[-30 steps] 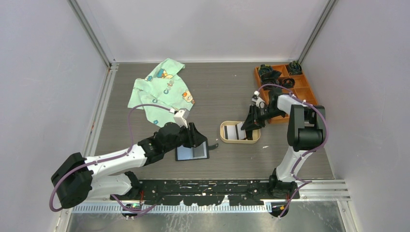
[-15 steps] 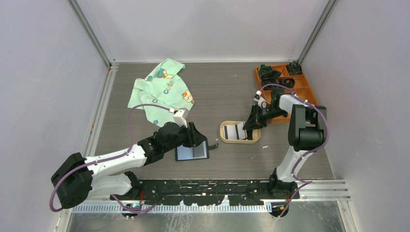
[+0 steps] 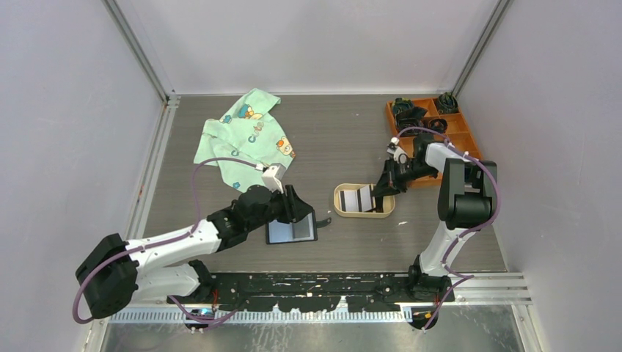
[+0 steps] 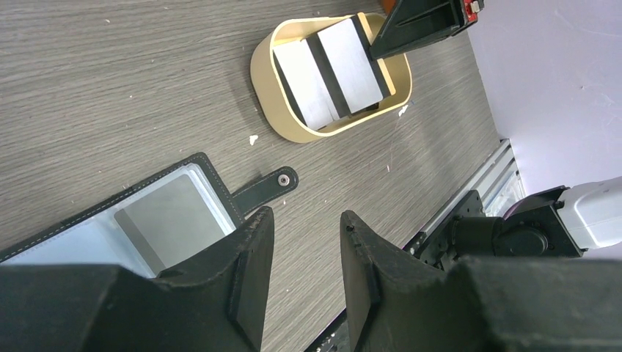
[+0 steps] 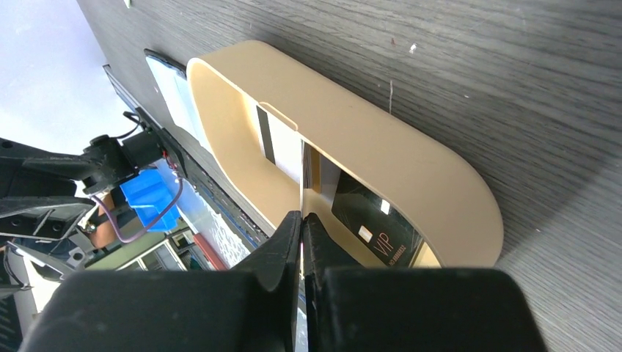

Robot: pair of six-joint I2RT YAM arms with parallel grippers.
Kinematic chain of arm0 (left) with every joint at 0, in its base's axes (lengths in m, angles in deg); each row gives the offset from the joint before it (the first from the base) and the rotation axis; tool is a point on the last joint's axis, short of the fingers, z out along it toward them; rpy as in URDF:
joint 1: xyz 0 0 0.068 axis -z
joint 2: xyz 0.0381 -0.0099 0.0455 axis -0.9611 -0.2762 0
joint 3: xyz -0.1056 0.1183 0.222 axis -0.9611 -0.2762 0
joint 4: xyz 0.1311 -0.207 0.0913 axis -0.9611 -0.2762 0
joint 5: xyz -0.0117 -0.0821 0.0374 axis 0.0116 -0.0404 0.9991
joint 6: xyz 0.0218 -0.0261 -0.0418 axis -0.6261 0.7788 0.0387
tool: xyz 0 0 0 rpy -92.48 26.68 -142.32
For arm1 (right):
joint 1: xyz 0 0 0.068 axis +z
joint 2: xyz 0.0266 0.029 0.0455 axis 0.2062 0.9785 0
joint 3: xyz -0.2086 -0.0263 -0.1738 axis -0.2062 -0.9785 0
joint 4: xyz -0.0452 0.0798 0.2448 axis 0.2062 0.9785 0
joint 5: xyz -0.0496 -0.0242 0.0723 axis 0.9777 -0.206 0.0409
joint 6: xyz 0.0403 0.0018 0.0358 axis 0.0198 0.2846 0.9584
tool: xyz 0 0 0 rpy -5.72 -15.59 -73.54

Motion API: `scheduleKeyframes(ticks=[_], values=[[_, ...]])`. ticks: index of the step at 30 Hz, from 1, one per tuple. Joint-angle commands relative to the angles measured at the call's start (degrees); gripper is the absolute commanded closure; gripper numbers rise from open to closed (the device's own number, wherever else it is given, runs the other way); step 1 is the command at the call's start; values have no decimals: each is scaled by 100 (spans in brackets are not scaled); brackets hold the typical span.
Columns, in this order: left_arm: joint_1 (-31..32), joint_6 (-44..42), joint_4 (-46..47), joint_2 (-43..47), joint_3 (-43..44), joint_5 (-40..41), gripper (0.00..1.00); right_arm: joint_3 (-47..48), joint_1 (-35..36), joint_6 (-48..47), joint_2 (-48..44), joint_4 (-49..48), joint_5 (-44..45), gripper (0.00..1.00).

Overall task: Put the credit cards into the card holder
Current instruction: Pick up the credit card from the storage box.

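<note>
Closed over the last second: my right gripper (image 5: 301,216), now pinching the edge of one light grey, dark-striped credit card (image 4: 350,64) in the beige oval tray (image 4: 264,81), centre-right. The black leather bifold card holder (image 3: 292,232) lies open to its left, under my spread left gripper (image 4: 306,216).

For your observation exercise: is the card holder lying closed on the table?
No: the card holder lies open, a grey card showing in its clear sleeve.

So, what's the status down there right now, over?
Left gripper open over holder. Right gripper shut on card in tray; more cards there. Nothing between tray and holder.
</note>
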Motion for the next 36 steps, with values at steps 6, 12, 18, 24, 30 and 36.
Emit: scheduleKeyframes(ticks=[6,12,18,24,30,36], values=[[-31,-33,203,287,-49,-41,59,382,-50,-444,-474,402,403,95],[-137,-60,571,494,-265,-403,51,544,-48,-837,-932,673,908,97],[-219,-364,978,1122,-521,-734,32,627,-53,-1283,-1367,932,1263,97],[-231,-422,1934,1721,-995,-1146,26,723,-53,-1262,-1862,974,718,99],[-226,261,2413,1979,-1301,-999,18,838,-44,-474,-1760,909,-1079,99],[-233,1395,2461,1739,-1279,-467,23,420,9,1590,-1489,-546,-2395,99]])
